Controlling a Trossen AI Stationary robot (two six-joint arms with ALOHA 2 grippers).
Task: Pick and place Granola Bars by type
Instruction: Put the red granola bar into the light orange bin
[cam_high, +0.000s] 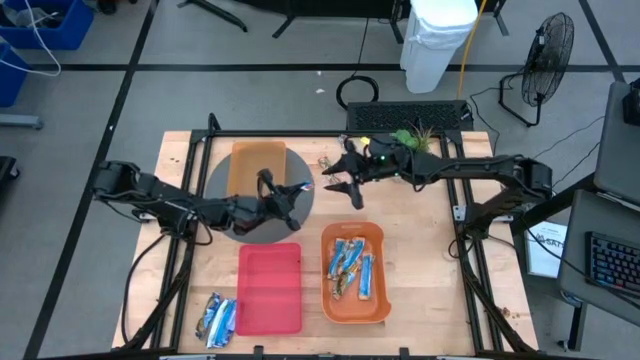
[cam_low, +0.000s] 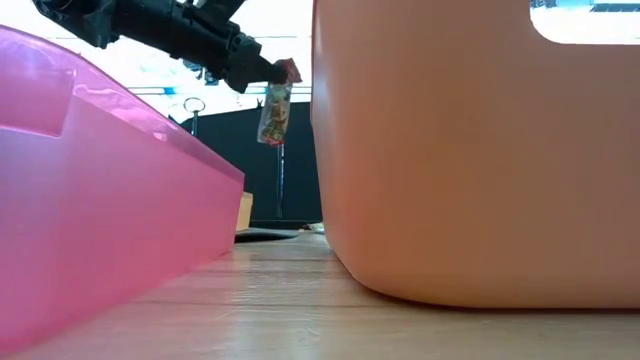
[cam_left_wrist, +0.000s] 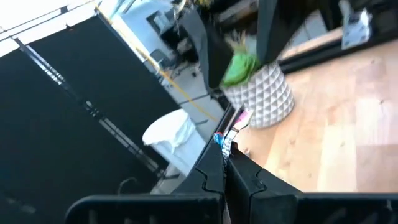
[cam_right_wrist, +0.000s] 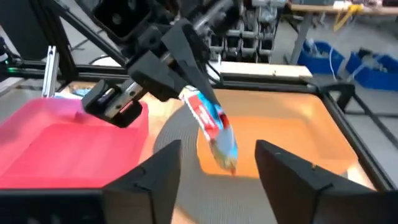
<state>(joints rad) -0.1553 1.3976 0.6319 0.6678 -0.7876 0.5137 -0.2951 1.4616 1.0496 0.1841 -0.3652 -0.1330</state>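
Note:
A granola bar in a red, blue and silvery wrapper hangs in the air above the grey round mat. My left gripper is shut on the bar. It also shows in the high view and in the low view. My right gripper stands open just beside the bar, toward the table's right. Its two fingers point toward the bar's lower end without touching it. In the high view my right gripper is at the table's far middle. My left gripper pinches the bar's upper end between its two fingers. The fingers come in about level from the table's left. The bar hangs down below them, clear of the mat and the table.
An empty orange tray stands on the mat. A red tray lies at the near middle. To its right an orange tray holds several blue bars. A pile of bars lies near left. A potted plant stands at the far edge.

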